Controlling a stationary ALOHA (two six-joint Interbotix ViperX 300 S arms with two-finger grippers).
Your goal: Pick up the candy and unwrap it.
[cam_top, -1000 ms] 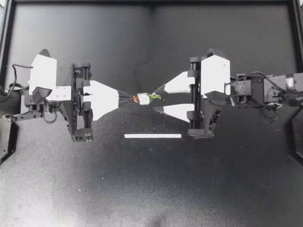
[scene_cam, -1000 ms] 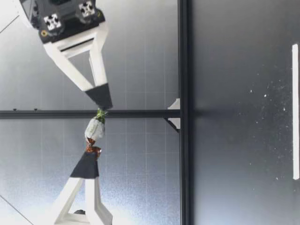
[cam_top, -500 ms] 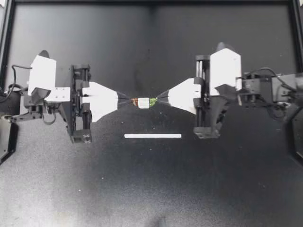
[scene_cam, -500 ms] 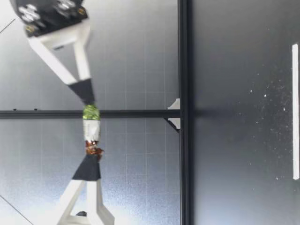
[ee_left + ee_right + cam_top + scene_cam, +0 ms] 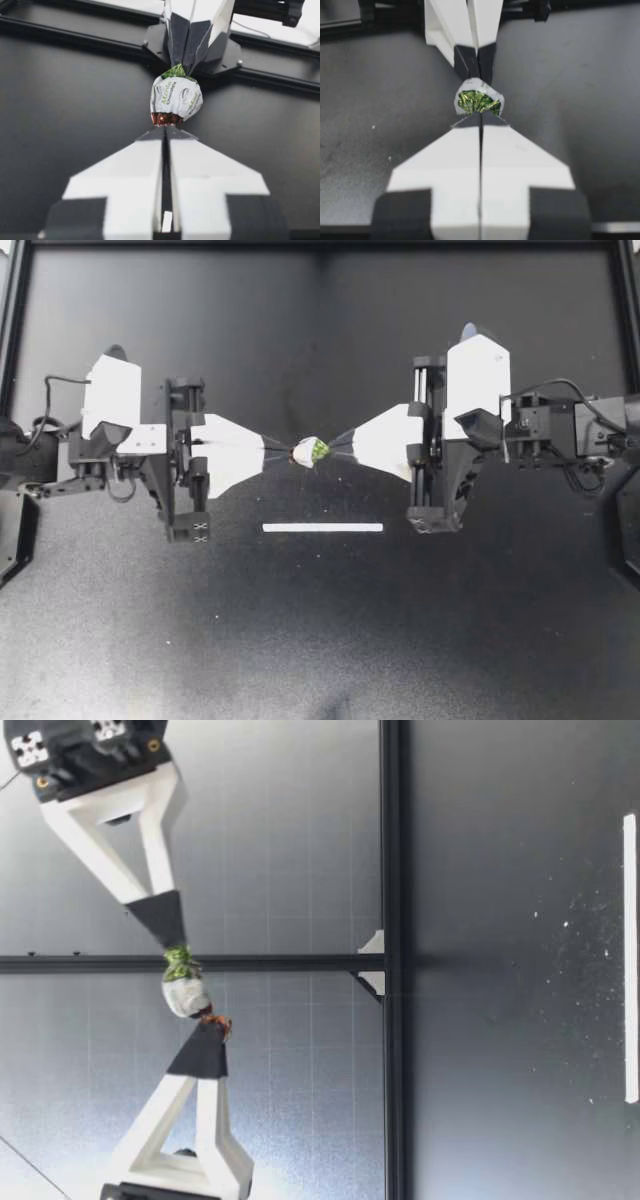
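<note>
The candy (image 5: pixel 308 451) hangs in the air over the middle of the table (image 5: pixel 320 640), well above its surface, as the low view (image 5: pixel 185 992) shows. It is held from both sides. The left gripper (image 5: pixel 283 451) is pressed together on the brown twisted end, and the right gripper (image 5: pixel 335 451) is pressed together on the green twisted end. In each wrist view the two fingers meet with no gap, and only the thin foil tail is between them. I judge that this hold serves the unwrapping: with one tail in each gripper, the arms can pull or turn the ends against each other, and the round body (white wrapper, not yet opened) stays free in between.

Compared with half a second ago, the left arm has come toward the middle, so the two grippers stand closer together. Then the candy was stretched long and straight; now it looks short and bunched, and in the low view it is tilted. The white strip (image 5: pixel 322 527) on the table has not moved.
</note>
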